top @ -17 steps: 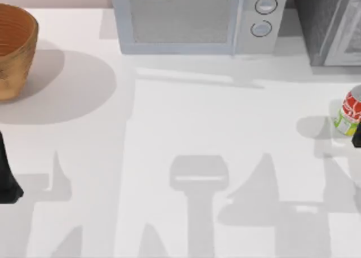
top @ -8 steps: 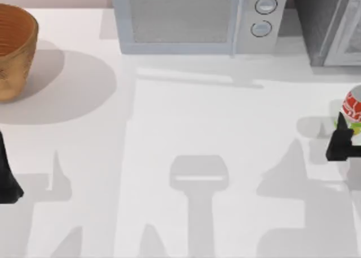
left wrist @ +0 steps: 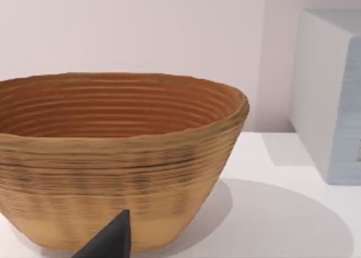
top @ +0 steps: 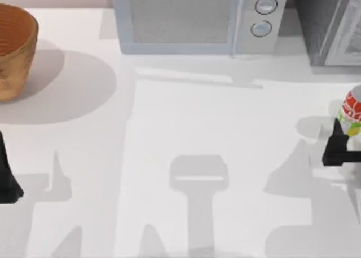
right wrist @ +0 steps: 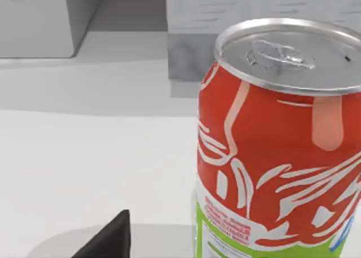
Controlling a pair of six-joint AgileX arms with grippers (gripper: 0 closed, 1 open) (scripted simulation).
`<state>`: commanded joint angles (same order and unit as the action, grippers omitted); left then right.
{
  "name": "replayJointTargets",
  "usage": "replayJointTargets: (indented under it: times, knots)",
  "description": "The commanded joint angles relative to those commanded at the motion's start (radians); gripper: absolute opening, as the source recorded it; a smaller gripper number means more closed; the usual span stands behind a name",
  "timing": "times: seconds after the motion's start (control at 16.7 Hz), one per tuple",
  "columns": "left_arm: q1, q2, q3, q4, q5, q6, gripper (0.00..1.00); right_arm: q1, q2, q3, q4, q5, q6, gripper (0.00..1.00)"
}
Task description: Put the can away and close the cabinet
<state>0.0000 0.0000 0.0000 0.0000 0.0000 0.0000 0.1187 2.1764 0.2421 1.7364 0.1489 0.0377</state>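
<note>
Closer now, right gripper [top: 342,151] beside upright can [top: 352,111].

A white table [top: 169,128] carries four things — a ribbed wooden bowl [top: 14,49] at its far left, a microwave [top: 197,21] at the back, a grey cabinet [top: 330,24] in the far right corner, and an upright can [top: 351,110] by the right edge.

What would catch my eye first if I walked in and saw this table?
Probably the red-and-white can, standing upright at the table's right edge with the right gripper close beside it; in the right wrist view it looms large. Next, the big ribbed wooden bowl at the far left corner, and the pale microwave along the back. The left gripper sits parked at the left edge.
</note>
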Motion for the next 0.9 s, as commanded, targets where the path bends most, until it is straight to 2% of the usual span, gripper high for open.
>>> replayJointTargets:
  times: [0.24, 0.6, 0.9]
  knots:
    - [0.000, 0.000, 0.000, 0.000, 0.000, 0.000, 1.00, -0.007, 0.007, 0.035, -0.030, -0.007, -0.001, 1.00]
    - [0.000, 0.000, 0.000, 0.000, 0.000, 0.000, 1.00, -0.028, 0.059, 0.225, -0.163, -0.027, -0.006, 1.00]
    - [0.000, 0.000, 0.000, 0.000, 0.000, 0.000, 1.00, -0.031, 0.064, 0.242, -0.176, -0.029, -0.006, 1.00]
